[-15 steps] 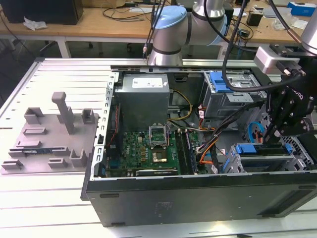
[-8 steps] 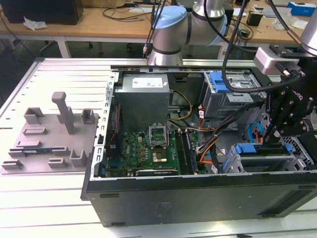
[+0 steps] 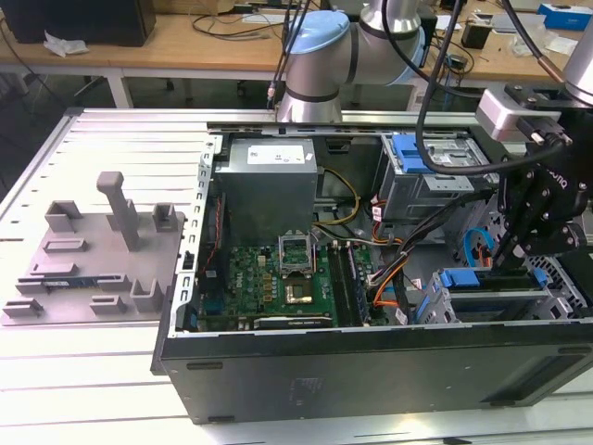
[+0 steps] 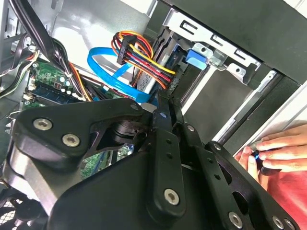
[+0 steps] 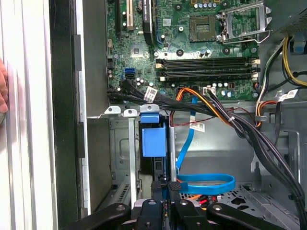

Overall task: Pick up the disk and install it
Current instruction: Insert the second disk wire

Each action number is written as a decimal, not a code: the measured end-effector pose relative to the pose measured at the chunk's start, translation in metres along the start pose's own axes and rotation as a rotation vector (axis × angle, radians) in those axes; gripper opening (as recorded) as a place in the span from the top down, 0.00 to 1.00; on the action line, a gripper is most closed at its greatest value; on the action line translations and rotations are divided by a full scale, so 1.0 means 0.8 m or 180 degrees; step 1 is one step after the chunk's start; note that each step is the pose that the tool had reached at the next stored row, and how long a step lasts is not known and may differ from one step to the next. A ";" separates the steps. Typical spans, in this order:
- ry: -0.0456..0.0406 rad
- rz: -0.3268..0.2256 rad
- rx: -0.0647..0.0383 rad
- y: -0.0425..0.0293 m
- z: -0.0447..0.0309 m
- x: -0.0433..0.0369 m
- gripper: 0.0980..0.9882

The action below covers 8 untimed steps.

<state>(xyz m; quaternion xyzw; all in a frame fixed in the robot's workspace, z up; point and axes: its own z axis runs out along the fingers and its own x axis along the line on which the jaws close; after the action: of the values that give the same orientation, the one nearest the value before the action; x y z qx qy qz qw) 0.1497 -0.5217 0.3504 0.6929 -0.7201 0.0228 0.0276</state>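
Gripper (image 5: 164, 190) seemingly pinches the blue-framed disk (image 5: 154, 139), upright in its bay.

arm bent low, end effector (image 3: 515, 243) pointing down, fingers close together.

Cable bundle (image 5: 240, 124) and blue cable (image 5: 206, 183) crowd drive cage (image 5: 124, 158); motherboard (image 3: 278, 283) area open above.
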 end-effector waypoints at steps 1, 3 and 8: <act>0.0000 0.0000 0.0000 -0.0001 0.0002 0.000 0.93; 0.0000 0.0000 0.0000 -0.0002 0.0009 0.000 0.93; 0.0000 0.0000 0.0000 -0.0005 0.0038 0.000 0.93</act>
<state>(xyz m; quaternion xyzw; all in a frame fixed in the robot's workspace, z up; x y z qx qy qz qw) 0.1501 -0.5219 0.3474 0.6929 -0.7201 0.0228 0.0276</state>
